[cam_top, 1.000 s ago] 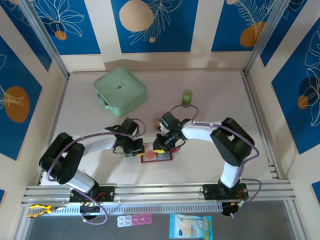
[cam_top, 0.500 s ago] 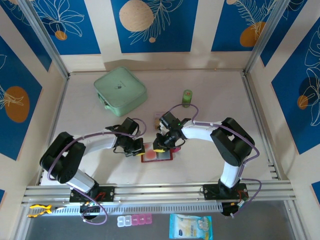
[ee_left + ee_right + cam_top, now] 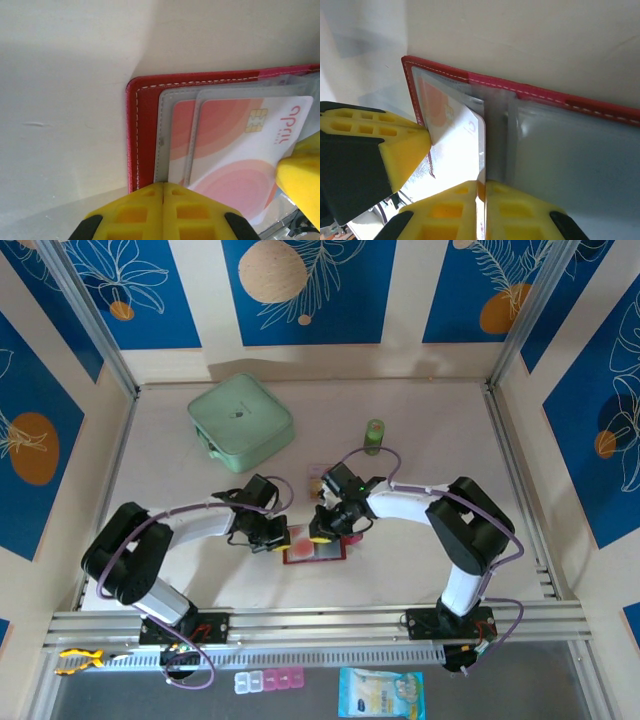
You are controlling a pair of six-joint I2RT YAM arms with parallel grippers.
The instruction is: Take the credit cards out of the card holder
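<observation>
- Top view: the card holder [image 3: 313,551] lies open on the bench [image 3: 430,440], between the left end effector [image 3: 270,538] and the right end effector [image 3: 322,530]. Their grips are unreadable from here.
- Left wrist: the left end effector is closed, pads together, apparently pinning the holder's edge beside a sleeved credit card [image 3: 235,145]. Press down firmly.
- Right wrist: the right end effector pinches the card's edge. Pull straight along the sleeve, without twisting.

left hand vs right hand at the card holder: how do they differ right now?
The left hand is shut on the card holder's edge. The right hand pinches the edge of a credit card that sits partly in a clear sleeve. From above, the left hand is at the holder's left end and the right hand at its far edge. Both are yellow-tipped and low over the open holder.
</observation>
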